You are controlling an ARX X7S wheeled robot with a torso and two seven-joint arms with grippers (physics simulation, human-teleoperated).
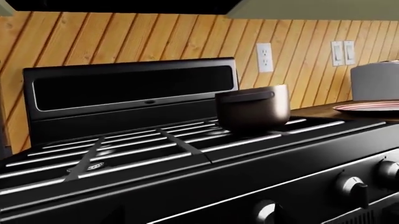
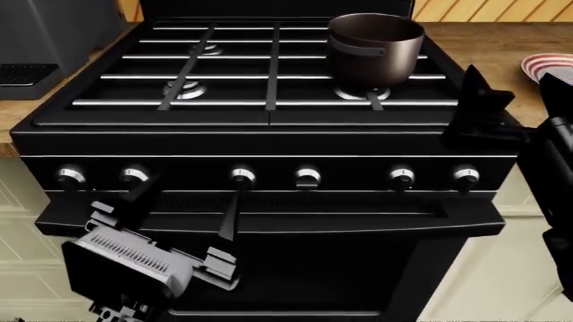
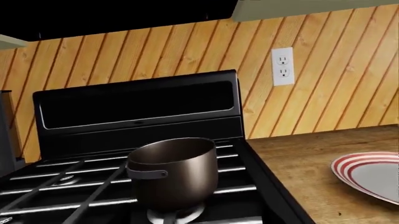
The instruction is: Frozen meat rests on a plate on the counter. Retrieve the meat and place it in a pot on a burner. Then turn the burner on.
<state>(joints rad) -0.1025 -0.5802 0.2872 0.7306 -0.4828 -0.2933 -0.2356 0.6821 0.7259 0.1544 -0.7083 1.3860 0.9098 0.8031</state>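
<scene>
My left gripper, grey ribbed body, black fingers spread wide, empty; my right gripper, dark, jaw state unreadable; pot, matte brown-grey metal, on front-right burner; striped plate on grained wooden counter; meat unseen.

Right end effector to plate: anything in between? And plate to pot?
Nothing visible blocks either path. The right end effector hangs at the stove's right edge; bare counter lies between it and the plate, and between the plate and the pot. The meat is out of view.
</scene>
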